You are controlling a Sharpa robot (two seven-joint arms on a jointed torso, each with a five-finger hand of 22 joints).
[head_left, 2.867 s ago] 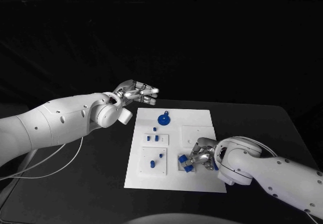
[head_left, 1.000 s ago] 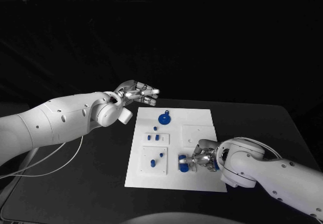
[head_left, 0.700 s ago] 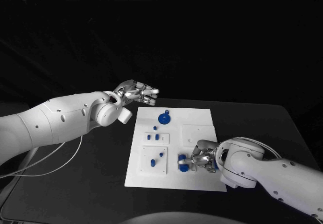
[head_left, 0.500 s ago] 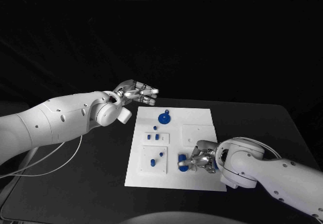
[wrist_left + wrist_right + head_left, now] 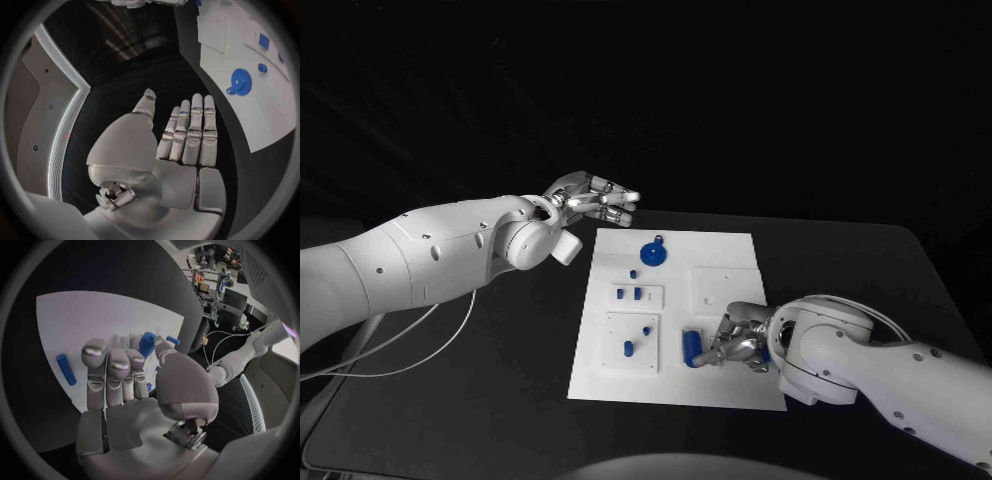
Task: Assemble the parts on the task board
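Observation:
The white task board [image 5: 727,254] lies in the middle of the black table. A blue gear [image 5: 651,255] sits near its far edge, and small blue parts [image 5: 632,293] stand in the plates on its left side. My right hand [image 5: 738,345] hovers low over the board's near right part. In the right wrist view, my right hand [image 5: 125,375] has its thumb tip at a blue part [image 5: 147,343] on the board. A blue bar [image 5: 691,347] lies free on the board just left of that hand. My left hand [image 5: 596,198] is open, raised off the board's far left corner.
The black table [image 5: 488,390] runs wide on both sides of the board. A white cable [image 5: 437,340] hangs from my left arm over the table's left side. In the left wrist view the gear [image 5: 239,80] and board [image 5: 219,30] lie beyond my open left hand [image 5: 181,140].
My right hand has drawn a little to the right, away from the blue bar, whose near end is still at its thumb tip. My left arm has not moved.

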